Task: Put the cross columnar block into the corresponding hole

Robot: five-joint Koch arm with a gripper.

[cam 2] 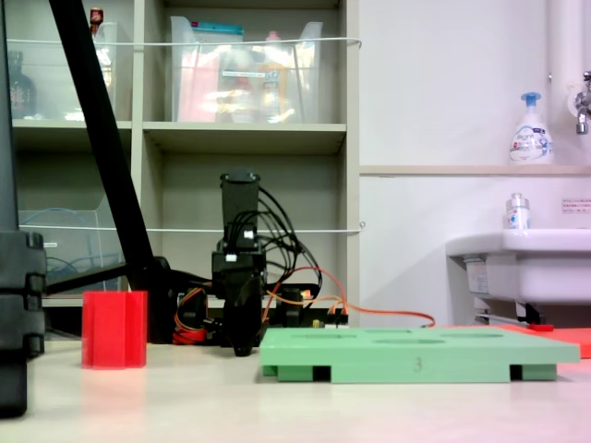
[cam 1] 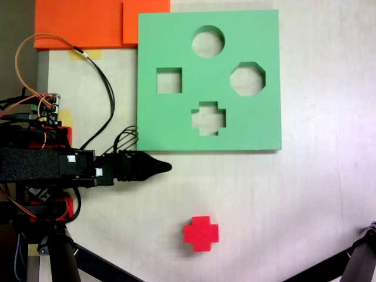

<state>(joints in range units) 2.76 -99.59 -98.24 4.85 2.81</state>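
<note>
Reviewing my gripper (cam 1: 166, 167): jaws sit part open at the dark tip, holding nothing, low beside the green board (cam 1: 158, 126). Well apart, the cross columnar block (cam 1: 200, 233) stands upright on the table (cam 1: 305, 200): bright red, plus-shaped. I judge it light, soft foam; grip two opposite arms. The corresponding hole (cam 1: 208, 118) is empty.
</note>
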